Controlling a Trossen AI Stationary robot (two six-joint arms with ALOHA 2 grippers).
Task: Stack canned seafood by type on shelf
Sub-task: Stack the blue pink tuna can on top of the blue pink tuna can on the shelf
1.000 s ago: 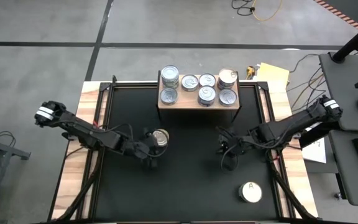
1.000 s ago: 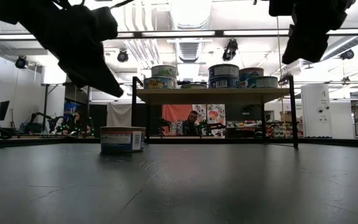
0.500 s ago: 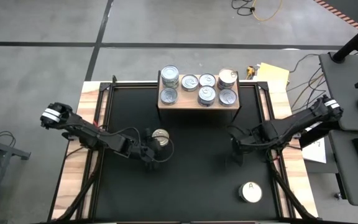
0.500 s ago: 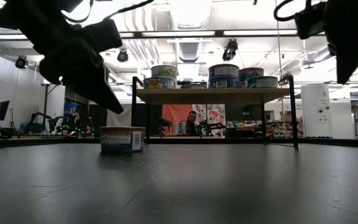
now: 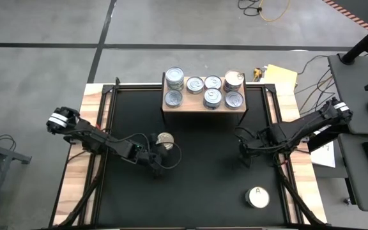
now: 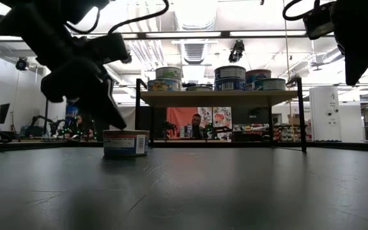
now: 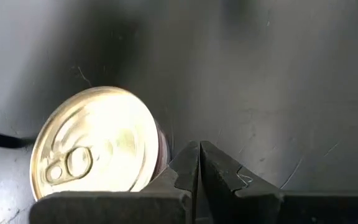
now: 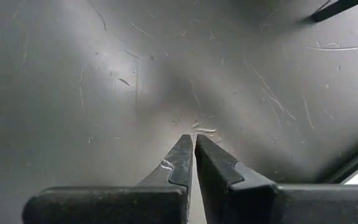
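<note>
Both pairs of jaws are pressed together, holding nothing. We see the left gripper [image 5: 160, 155] just beside a gold-topped can [image 5: 164, 140] on the black tabletop [image 5: 197, 185], and the right gripper [image 5: 243, 153] hanging over bare surface. Silver-topped cans [image 5: 204, 90] and a pale gold-topped one sit on the wooden shelf [image 5: 204, 108], some stacked. A white-topped can [image 5: 257, 197] rests well apart near the front.

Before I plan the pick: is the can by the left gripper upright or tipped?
Upright. The can shows its gold top and pull ring to the left wrist view, and stands flat on the table in the low view.
</note>
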